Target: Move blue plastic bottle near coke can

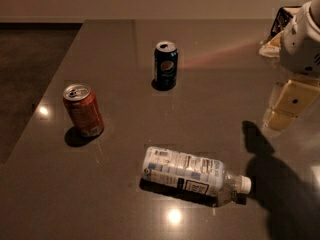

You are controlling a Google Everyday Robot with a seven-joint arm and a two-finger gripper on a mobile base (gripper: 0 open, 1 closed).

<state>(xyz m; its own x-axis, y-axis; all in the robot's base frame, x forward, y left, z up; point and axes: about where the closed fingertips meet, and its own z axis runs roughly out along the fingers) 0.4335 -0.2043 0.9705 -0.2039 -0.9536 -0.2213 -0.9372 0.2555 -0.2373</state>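
Observation:
The blue plastic bottle (190, 173) lies on its side on the dark table at the front centre, its white cap pointing right. The coke can (83, 110) stands upright to the left, well apart from the bottle. My gripper (281, 118) hangs above the table at the right edge of the view, up and to the right of the bottle's cap, and holds nothing that I can see. Its shadow falls on the table just right of the cap.
A dark blue Pepsi can (165, 65) stands upright at the back centre. The table (210, 114) ends along the left side, with dark floor beyond it. Some objects (280, 26) sit at the far right behind the arm.

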